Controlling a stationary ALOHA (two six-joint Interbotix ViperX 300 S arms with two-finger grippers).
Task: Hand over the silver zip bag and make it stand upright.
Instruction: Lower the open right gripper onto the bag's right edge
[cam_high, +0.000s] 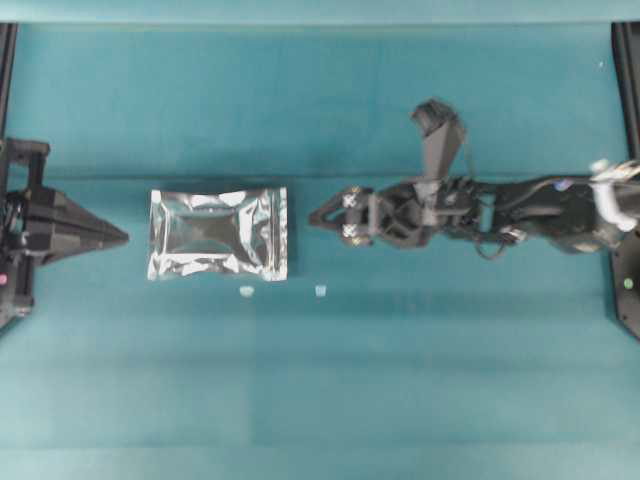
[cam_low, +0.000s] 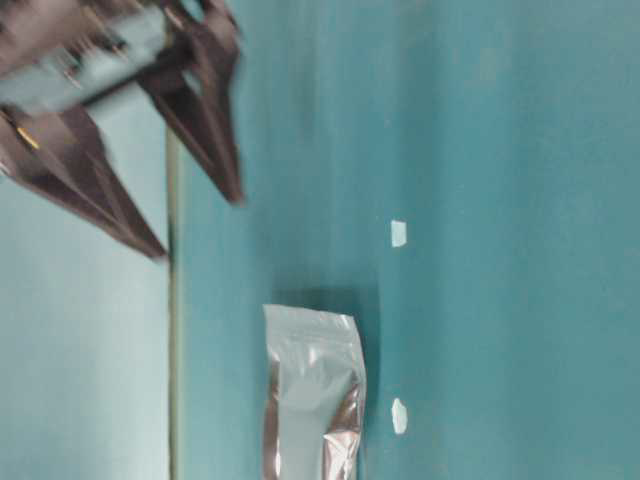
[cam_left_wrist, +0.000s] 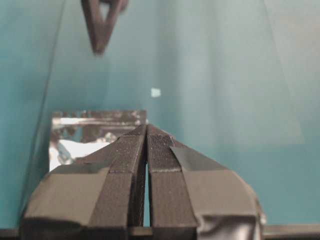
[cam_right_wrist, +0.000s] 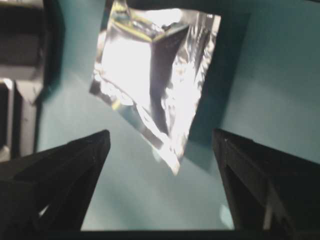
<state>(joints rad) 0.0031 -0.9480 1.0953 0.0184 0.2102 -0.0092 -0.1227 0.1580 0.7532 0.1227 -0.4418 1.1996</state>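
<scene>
While lying flat on the teal counter (cam_high: 420, 400) near its middle, with nothing gripping it, the silver zip bag (cam_high: 218, 234) sat at three o'clock of the left pincer (cam_high: 118, 237) and at nine o'clock of the right pincer (cam_high: 318, 215). Left jaws pressed together on nothing; right jaws spread wide, aimed at the near sealed edge. Best taken by that short edge, low and square, closing gently so the foil stayed uncrumpled. Counted: one bag, two pincers, two white bits (cam_high: 246, 291) at five o'clock of the bag.

Teal table (cam_high: 420, 380): silver zip bag (cam_high: 218, 234) flat, 2 white bits (cam_high: 247, 291).
</scene>
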